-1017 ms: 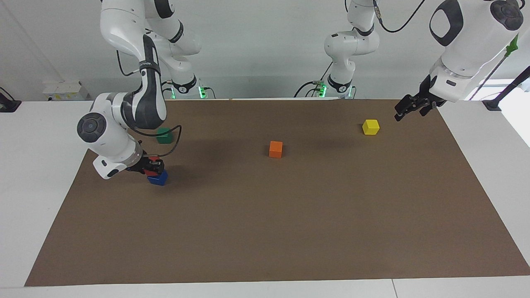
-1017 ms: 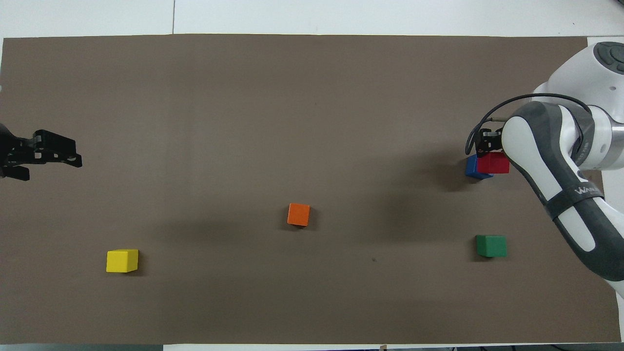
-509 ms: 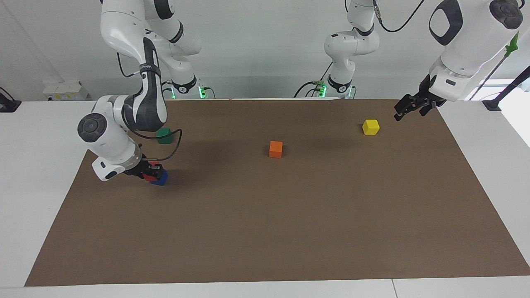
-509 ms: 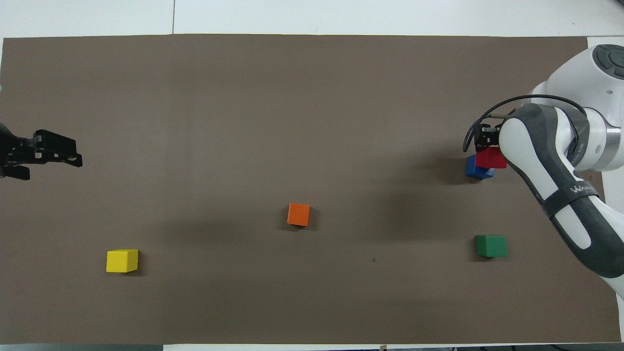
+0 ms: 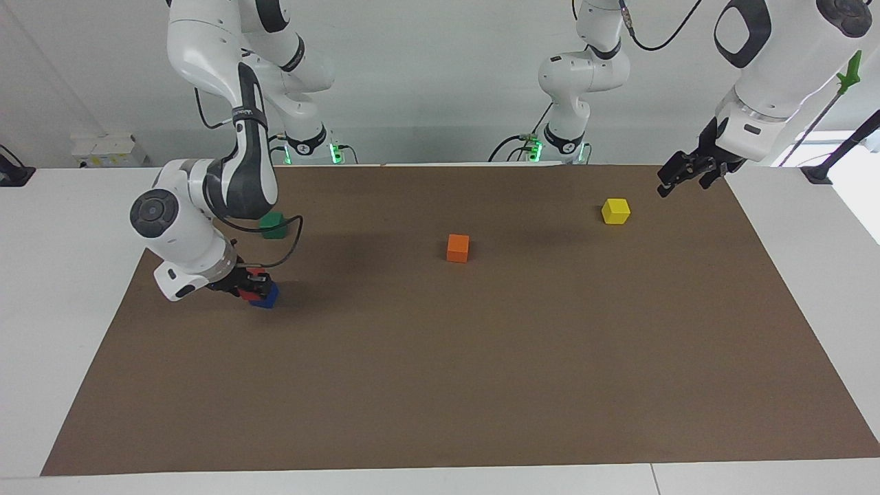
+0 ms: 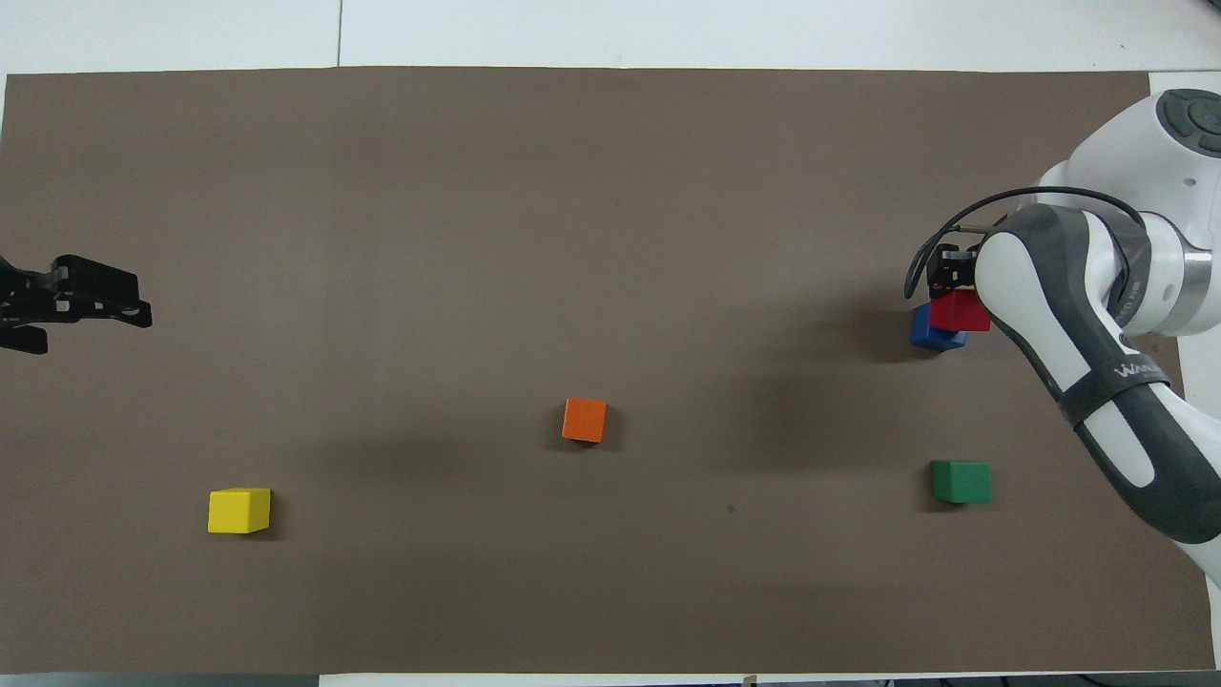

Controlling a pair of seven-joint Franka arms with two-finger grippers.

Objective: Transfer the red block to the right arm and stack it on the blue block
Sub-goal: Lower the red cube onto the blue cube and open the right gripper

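Overhead view: right pincer (image 6: 954,277) clenched on red block (image 6: 962,311), sitting on the blue block (image 6: 930,332), offset toward the right arm's end. Left pincer (image 5: 680,179) waits, fingers apart, near yellow cube (image 5: 616,211).

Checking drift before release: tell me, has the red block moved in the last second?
Hardly. The red block stayed nearly in place, still offset on the blue block.

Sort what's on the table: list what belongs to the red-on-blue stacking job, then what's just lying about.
Job:
- red block, on the blue block
- blue block
- right gripper, at the red block
- left gripper, waiting over the mat's edge

Lying about:
- orange cube
- yellow cube
- green cube
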